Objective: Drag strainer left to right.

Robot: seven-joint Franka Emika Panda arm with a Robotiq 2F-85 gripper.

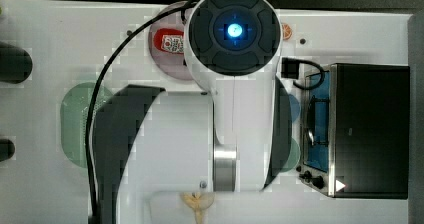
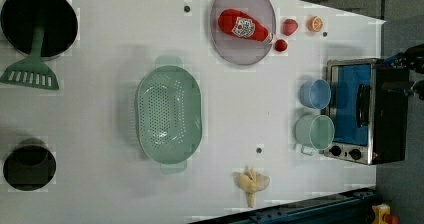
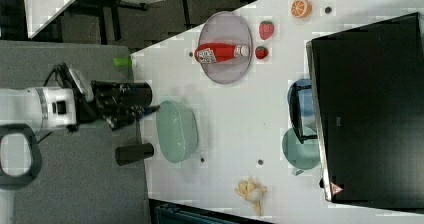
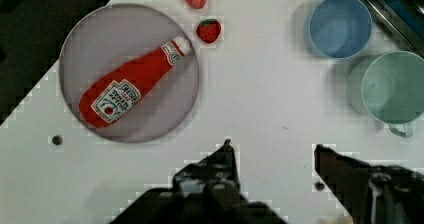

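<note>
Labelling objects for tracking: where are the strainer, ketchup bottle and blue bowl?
strainer [image 2: 169, 115]: left view, perforated floor.
ketchup bottle [image 2: 243, 26]: left view, label.
blue bowl [image 4: 340, 26]: wrist view, inside bottom.

Strainer [image 1: 75, 124] perhaps half hidden behind arm [image 1: 230, 84], top view.

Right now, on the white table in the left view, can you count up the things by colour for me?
Green: 3, the strainer, mug, spatula
Red: 3, ketchup bottle, two strawberries
Blue: 1, bowl
Orange: 1, orange slice
Grey: 1, plate
Yellowish: 1, banana peel
Black: 3, pan, pot, toaster oven
Total: 13
</note>
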